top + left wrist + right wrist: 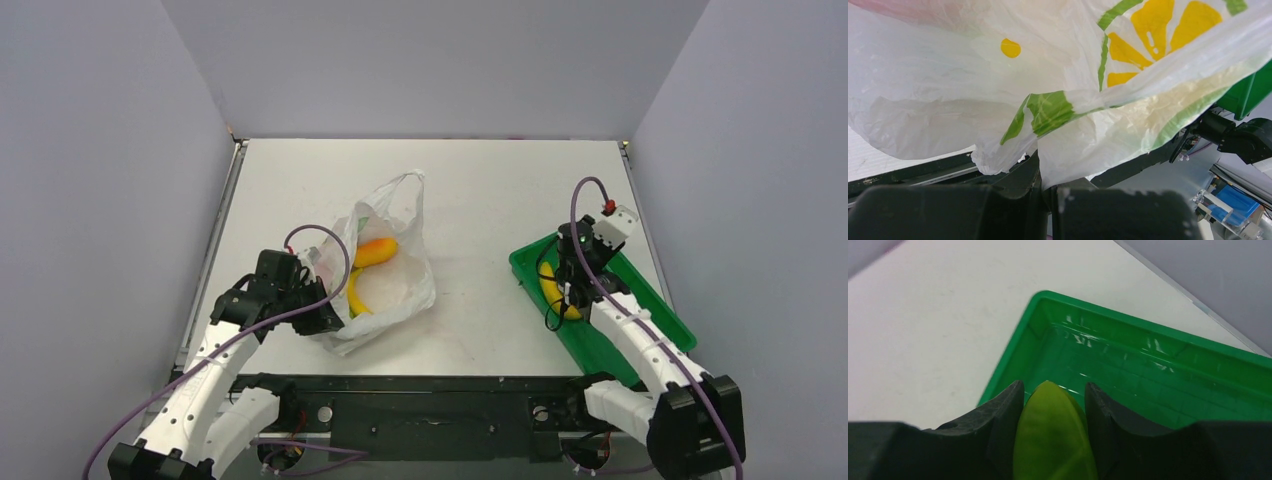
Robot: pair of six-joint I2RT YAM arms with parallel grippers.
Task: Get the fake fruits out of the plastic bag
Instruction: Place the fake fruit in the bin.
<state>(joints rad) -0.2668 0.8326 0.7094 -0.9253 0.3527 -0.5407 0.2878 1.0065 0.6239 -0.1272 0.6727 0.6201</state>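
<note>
The plastic bag (392, 262) lies open at left of centre, printed with green and yellow shapes. Inside it show an orange-yellow mango (376, 250) and a yellow banana (355, 296). My left gripper (327, 316) is shut on the bag's near-left edge; in the left wrist view the thin bag (973, 100) fills the picture and its fold is pinched in the gripper (1045, 167). My right gripper (1053, 390) is shut on a green starfruit (1053, 440) just above the far end of the green tray (1148, 375). A yellow fruit (549, 290) lies in the tray beside my right gripper (563, 298).
The green tray (655, 318) sits slanted at the right, close to the table's right edge. Grey walls enclose the white table on three sides. A black rail (430, 385) runs along the near edge between the arm bases.
</note>
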